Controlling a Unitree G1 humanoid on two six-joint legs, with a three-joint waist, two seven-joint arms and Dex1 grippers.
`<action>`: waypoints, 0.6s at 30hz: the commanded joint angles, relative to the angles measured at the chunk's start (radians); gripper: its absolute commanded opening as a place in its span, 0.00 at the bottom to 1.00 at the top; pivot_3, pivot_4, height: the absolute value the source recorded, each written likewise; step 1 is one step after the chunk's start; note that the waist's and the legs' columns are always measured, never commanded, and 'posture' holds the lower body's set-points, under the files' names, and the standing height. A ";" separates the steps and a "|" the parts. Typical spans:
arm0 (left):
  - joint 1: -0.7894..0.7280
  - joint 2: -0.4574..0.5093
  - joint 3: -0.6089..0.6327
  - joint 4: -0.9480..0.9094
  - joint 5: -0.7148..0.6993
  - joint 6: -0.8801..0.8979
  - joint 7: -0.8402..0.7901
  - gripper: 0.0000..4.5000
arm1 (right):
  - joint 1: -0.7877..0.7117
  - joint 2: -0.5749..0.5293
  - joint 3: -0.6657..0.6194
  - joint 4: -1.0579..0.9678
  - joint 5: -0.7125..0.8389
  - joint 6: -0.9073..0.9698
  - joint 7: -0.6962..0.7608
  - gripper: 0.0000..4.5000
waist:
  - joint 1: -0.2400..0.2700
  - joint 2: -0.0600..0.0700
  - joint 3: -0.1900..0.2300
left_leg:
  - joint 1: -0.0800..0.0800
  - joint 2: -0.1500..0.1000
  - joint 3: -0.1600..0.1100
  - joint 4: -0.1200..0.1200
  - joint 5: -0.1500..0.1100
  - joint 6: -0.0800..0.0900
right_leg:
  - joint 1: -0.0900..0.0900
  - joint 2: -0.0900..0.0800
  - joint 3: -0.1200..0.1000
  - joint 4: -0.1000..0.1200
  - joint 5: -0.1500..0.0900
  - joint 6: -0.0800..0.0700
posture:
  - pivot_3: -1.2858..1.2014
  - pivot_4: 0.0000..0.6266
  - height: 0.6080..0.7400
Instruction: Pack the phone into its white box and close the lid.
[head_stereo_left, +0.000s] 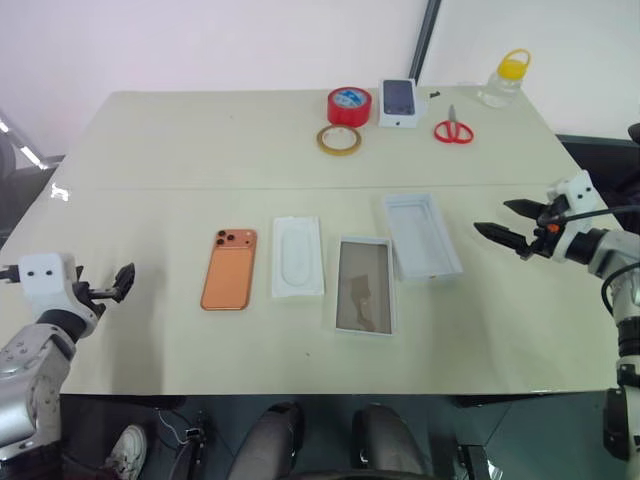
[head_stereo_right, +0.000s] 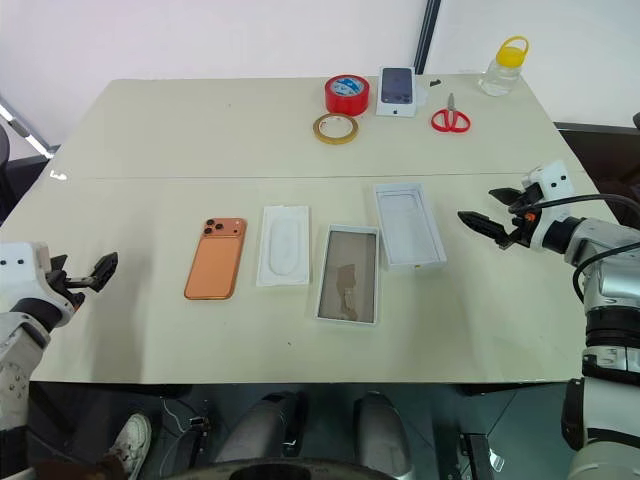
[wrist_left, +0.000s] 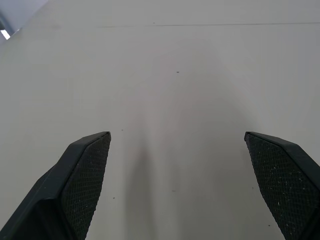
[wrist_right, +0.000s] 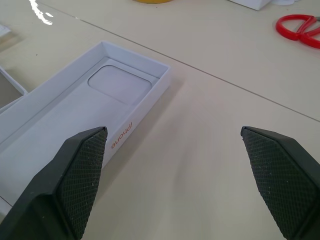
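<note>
Before you, a pale table (head_stereo_left: 150, 330) carries everything, with four flat items lined up across its middle. From your left they run: the phone (head_stereo_left: 229, 270), lying back-up with its lenses toward the far edge; a white insert (head_stereo_left: 297, 257) with an oval recess; the white box (head_stereo_left: 364, 285), open and showing its brownish-grey floor; and the lid (head_stereo_left: 422, 234), resting hollow side up, angled slightly and just beside the box's far right corner.

Your left gripper (head_stereo_left: 122, 284) hangs over the table's near left edge, its fingers (wrist_left: 82, 182) spread wide over bare tabletop. The phone lies well apart from it, toward the centre, with open table between the two. Your right gripper (head_stereo_left: 510, 224) hovers at the right side, pointing inward at the row, its fingers (wrist_right: 80, 180) also spread wide and gripping nothing. The lid sits near it, just ahead of the fingertips and off to one side of the gap, not touching them; the wrist view shows the lid's hollow interior and orange lettering on its side wall.

Along the far edge sit a red tape roll (head_stereo_left: 349, 105), a tan tape ring (head_stereo_left: 339, 140), a small white box picturing a dark phone (head_stereo_left: 398, 102), red scissors (head_stereo_left: 453, 129) and a clear bottle with a yellow cap (head_stereo_left: 504, 78).
</note>
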 joint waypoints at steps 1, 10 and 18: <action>0.005 0.014 0.011 -0.024 0.010 -0.014 0.000 1.00 | -0.016 -0.020 -0.006 -0.008 -0.005 -0.007 0.008 0.99 | 0.000 0.000 0.000 | 0.000 0.000 0.000 0.000 0.000 0.000 | 0.000 0.000 0.000 0.000 0.000 0.000 | 0.52 0.24 1.00; -0.003 0.013 -0.003 -0.040 0.002 -0.003 -0.002 1.00 | -0.006 -0.009 0.005 -0.062 0.002 0.005 0.014 0.99 | 0.000 0.000 0.000 | 0.000 0.000 0.000 0.000 0.000 0.000 | 0.000 0.000 0.000 0.000 0.000 0.000 | 0.52 0.24 1.00; -0.071 -0.002 -0.132 -0.157 -0.061 0.119 -0.023 1.00 | 0.043 0.034 0.048 -0.307 0.027 0.085 0.003 0.99 | 0.001 0.000 0.000 | 0.000 0.000 0.000 0.000 0.000 0.000 | 0.000 0.000 0.000 0.000 0.000 0.000 | 0.52 0.24 1.00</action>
